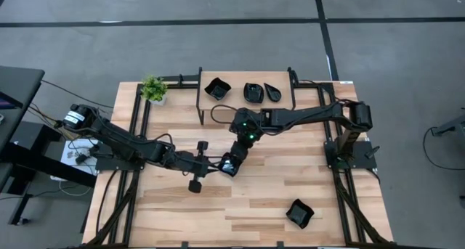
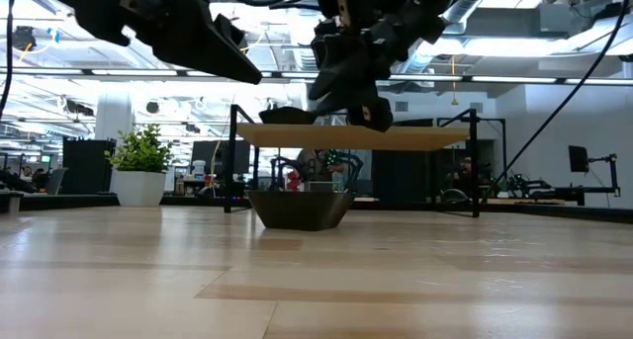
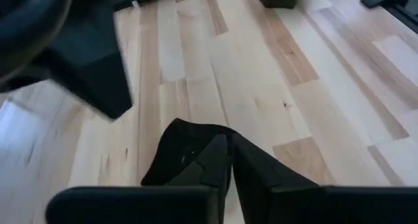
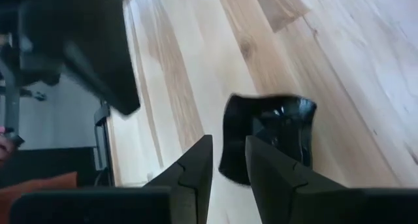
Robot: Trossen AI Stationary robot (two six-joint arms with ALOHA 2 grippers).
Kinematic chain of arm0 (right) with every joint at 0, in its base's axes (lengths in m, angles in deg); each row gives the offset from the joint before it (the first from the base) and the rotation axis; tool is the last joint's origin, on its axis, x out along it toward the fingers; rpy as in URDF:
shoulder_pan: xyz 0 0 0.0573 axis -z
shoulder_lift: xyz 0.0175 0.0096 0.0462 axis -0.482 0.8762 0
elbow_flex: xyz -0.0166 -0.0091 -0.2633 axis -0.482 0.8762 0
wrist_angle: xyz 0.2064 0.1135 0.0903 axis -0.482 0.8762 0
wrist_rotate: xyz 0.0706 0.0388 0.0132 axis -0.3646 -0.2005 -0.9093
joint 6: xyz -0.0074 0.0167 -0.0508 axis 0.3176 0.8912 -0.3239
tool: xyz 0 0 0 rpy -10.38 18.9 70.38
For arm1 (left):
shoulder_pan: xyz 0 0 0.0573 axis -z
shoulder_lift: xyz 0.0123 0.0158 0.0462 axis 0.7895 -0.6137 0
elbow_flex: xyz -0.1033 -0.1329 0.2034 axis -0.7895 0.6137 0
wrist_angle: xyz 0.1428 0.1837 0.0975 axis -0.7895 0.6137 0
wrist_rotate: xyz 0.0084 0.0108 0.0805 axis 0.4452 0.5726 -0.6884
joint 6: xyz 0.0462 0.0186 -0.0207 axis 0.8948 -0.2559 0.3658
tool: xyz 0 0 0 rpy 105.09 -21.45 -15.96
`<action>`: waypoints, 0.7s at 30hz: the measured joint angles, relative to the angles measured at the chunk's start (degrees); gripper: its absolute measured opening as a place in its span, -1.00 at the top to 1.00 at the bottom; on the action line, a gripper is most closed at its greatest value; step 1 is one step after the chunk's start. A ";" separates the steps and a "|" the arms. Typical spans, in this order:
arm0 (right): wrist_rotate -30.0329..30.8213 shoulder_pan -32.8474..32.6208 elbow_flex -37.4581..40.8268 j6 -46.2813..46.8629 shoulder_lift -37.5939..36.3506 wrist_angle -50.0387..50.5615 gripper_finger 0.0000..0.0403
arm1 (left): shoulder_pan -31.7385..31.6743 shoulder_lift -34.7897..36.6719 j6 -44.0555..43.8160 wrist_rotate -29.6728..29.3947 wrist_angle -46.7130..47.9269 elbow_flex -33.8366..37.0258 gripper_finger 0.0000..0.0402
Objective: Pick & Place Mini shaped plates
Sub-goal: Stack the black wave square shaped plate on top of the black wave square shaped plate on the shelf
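- High view: the left gripper [image 1: 220, 164] and right gripper [image 1: 234, 162] meet at mid-table over one squarish mini plate [image 1: 229, 165], likely a handover. Three plates [image 1: 217, 88] sit on the far shelf [image 1: 247, 74]; another [image 1: 299, 213] lies near right.
- Low view: a plate [image 2: 302, 208] rests alone on the table [image 2: 316, 280].
- Left wrist view: fingers [image 3: 251, 172] pinched together on the plate's rim.
- Right wrist view: fingers [image 4: 196, 164] slightly apart, astride the rim; grip uncertain.

The desk [image 1: 269, 198] is pale wood planking with black rails along its sides. A raised shelf [image 1: 243, 80] at its far edge carries three black plates: a squarish one [image 1: 216, 88], a roundish one [image 1: 253, 94] and a teardrop one [image 1: 273, 93]. A potted plant [image 1: 154, 89] stands at the desk's far left corner. One squarish plate [image 1: 299, 213] lies on the near right part.
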State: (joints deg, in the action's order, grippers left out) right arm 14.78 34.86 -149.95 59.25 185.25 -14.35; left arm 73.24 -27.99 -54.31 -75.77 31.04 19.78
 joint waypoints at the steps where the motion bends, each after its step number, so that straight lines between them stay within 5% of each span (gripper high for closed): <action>1: -0.01 0.00 0.06 -0.50 -0.37 1.05 0.56 | -0.23 0.00 -0.30 -0.01 0.00 0.00 0.85; 6: 0.33 -0.43 0.11 -3.62 -2.44 5.81 0.56 | -2.70 0.02 -3.45 1.71 -0.01 0.00 0.62; 12: 10.61 -3.79 1.13 -7.25 -8.24 11.07 0.56 | -4.22 -3.89 -4.54 4.73 0.38 -3.17 0.39; 21: 21.58 -10.44 5.31 -4.02 -17.84 10.76 0.56 | -4.15 -16.30 -4.43 7.68 13.81 -15.71 0.33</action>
State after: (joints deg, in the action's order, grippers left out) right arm 36.36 24.42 -144.64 55.23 167.41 -3.58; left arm 69.09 -44.29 -58.74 -68.09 44.85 4.07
